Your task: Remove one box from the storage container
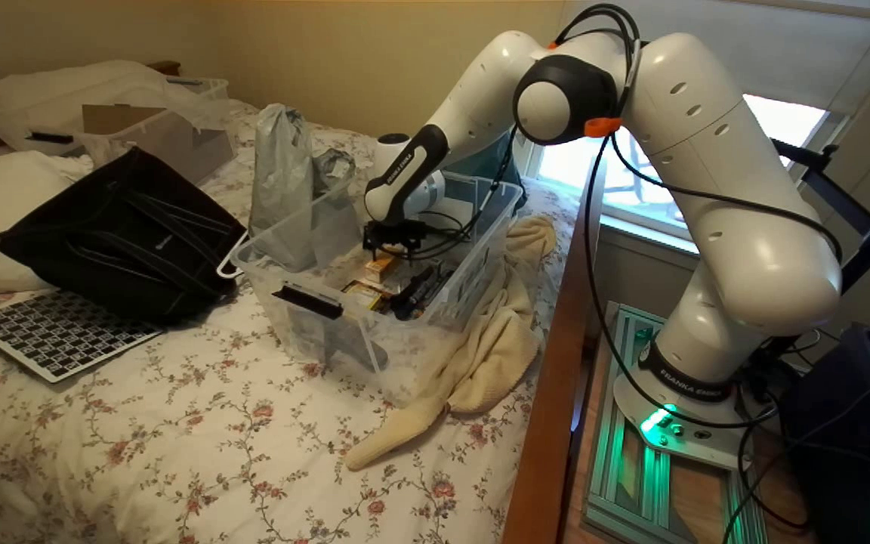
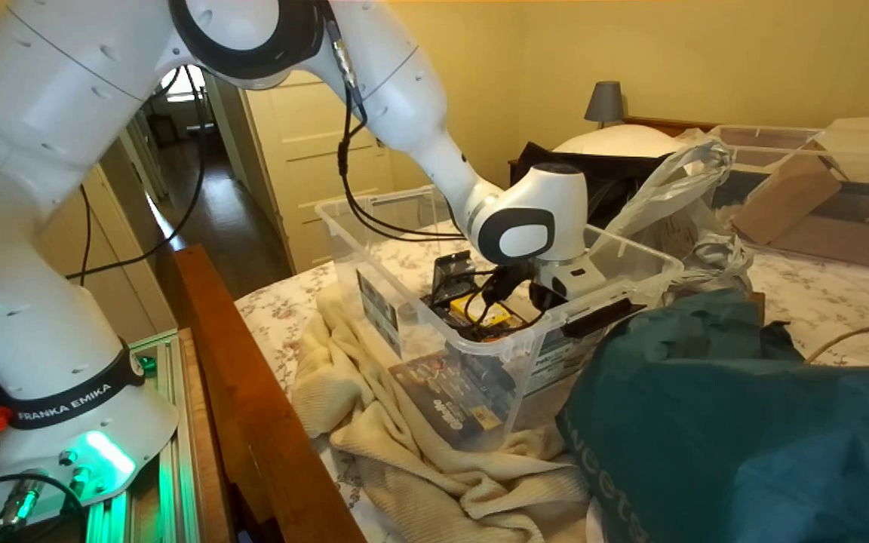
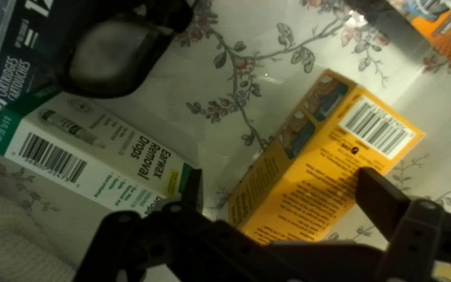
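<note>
The yellow-orange box [image 3: 311, 168] lies on the container floor in the wrist view, set at a slant, with a white barcode on its end. It also shows in an exterior view [image 1: 380, 268] under the gripper. My gripper [image 3: 282, 180] is open. The box lies between its fingers; the right finger overlaps the box's edge in view, and I cannot tell if they touch. The gripper [image 1: 393, 243] is inside the clear storage container [image 1: 284, 317], below its rim. The container also shows in an exterior view [image 2: 419, 332]. The box's near end is hidden by the gripper.
A white-green box [image 3: 92, 145] lies left of the gripper. A dark cartridge package [image 3: 14, 70], a black looped item [image 3: 112, 58] and an orange package [image 3: 444, 31] lie around. A beige cloth [image 1: 488, 347], grey plastic bag [image 1: 282, 181] and teal bag [image 2: 721, 430] flank the container.
</note>
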`<state>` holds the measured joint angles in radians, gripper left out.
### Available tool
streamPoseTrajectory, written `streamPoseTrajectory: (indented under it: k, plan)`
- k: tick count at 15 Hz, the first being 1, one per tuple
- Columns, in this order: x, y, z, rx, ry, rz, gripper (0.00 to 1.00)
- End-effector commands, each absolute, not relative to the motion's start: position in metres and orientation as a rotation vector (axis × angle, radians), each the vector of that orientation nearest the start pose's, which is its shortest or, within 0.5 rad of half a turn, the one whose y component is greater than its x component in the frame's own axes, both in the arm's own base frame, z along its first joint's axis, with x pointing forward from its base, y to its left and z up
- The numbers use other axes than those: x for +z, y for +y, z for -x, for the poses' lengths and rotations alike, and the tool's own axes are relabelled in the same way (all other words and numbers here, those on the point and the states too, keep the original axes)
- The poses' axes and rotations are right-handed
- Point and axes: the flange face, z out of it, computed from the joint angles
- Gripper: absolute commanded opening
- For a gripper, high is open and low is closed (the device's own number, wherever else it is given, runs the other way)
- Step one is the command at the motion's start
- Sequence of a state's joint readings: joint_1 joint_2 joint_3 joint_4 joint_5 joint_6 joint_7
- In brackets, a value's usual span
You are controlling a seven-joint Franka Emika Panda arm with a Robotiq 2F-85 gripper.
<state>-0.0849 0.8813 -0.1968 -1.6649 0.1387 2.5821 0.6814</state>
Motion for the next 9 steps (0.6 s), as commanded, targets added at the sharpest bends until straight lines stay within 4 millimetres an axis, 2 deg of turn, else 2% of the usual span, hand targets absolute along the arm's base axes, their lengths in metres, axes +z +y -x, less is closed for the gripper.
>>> streamPoseTrajectory:
  k: [1,9]
  plan:
    - [0.1039,-0.1785,-0.6521,-0.038,1.56,2.806,1.0]
    - [0.1045,-0.1818,-0.6437,0.135,1.581,2.833,1.0]
